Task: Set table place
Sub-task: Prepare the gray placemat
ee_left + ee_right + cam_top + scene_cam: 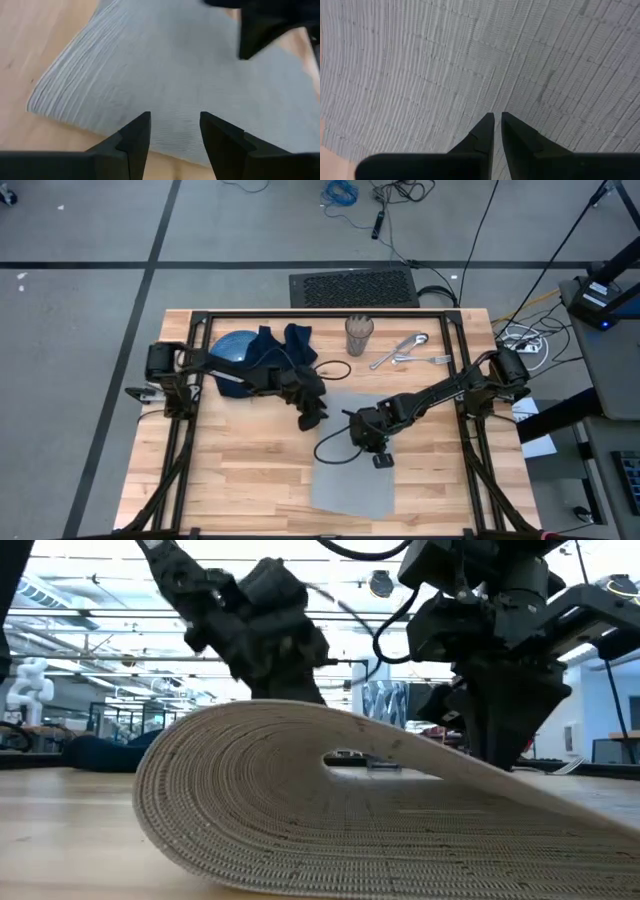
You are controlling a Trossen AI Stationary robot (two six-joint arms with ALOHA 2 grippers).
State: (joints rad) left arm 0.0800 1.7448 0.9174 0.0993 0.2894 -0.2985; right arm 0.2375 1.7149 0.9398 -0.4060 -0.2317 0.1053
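High view: grey placemat (352, 460) on the wooden surface (240, 480), long axis toward the front; right gripper (382, 461) over it, left gripper (308, 421) at its far-left corner.
Low view: mat's near edge curls up.
Left wrist view: jaws apart, empty, mat just ahead.
Right wrist view: jaws nearly shut, empty, above mat.

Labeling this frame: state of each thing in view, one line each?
placemat: on table, one edge curled up off the wood
left gripper: fingers open, empty, over placemat edge
right gripper: fingers shut, over placemat
napkin: crumpled against plate
glass: upright
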